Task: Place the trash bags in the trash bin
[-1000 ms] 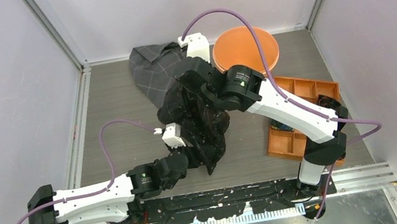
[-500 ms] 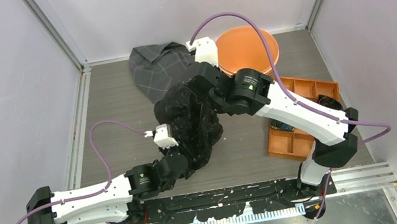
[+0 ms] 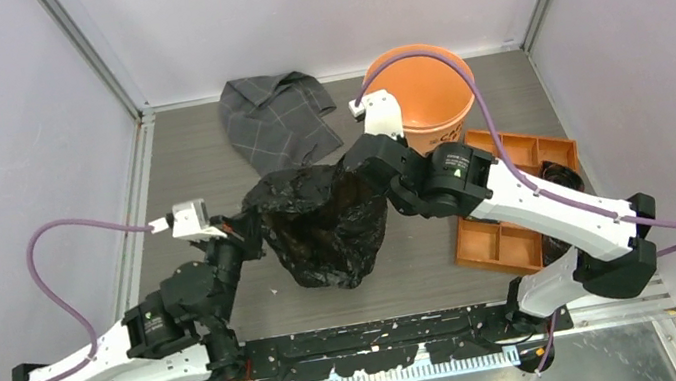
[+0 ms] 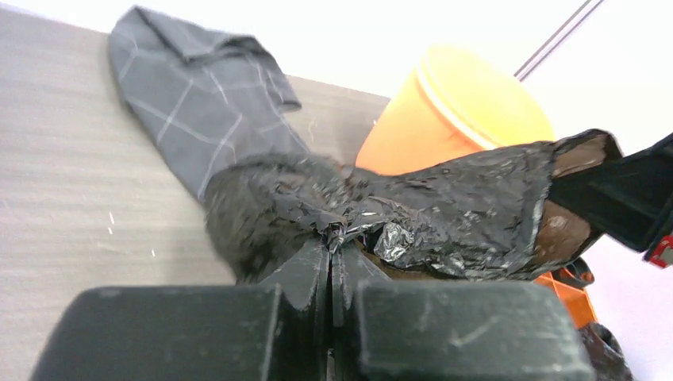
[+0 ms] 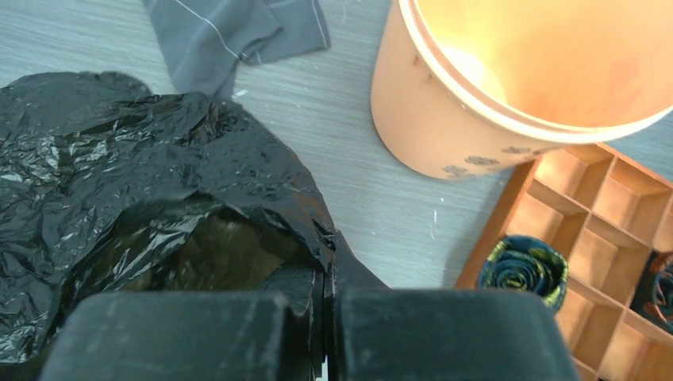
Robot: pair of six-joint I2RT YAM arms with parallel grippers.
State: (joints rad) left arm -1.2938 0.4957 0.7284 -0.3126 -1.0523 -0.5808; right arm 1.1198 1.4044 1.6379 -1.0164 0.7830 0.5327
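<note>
well, i have the trash bag [image 3: 320,229] strung between both arms, off the near-left side of the trash bin [image 3: 433,128] and not yet over it. the left jaws are pinched together on a crumpled tuck of film at the bag's edge farthest from the bin. the right jaws are clamped on the edge nearest the bin. the mouth gapes upward between the two grips and the belly sags toward the bench [image 3: 188,162]; i can't tell whether it touches.

as i read it, the step in hand is the carry to the bin. i'd raise both arms together first, so the sagging belly clears the bin's rim rather than dragging up its wall; the bin looks light and i'd expect it to tip or slide if snagged. then the right side leads across the rim and the left follows, with the grips brought closer so the film goes slack. pulled tighter, such thin plastic could tear at the pinch points.

once the bulk hangs inside the rim, i'd lower before letting go. that way the floppy film drops in instead of draping over the edge.

the grey checked cloth [image 3: 274,124] lies left of the bin and the orange tray [image 3: 485,251] on its near-right. i'd take the path between them.
</note>
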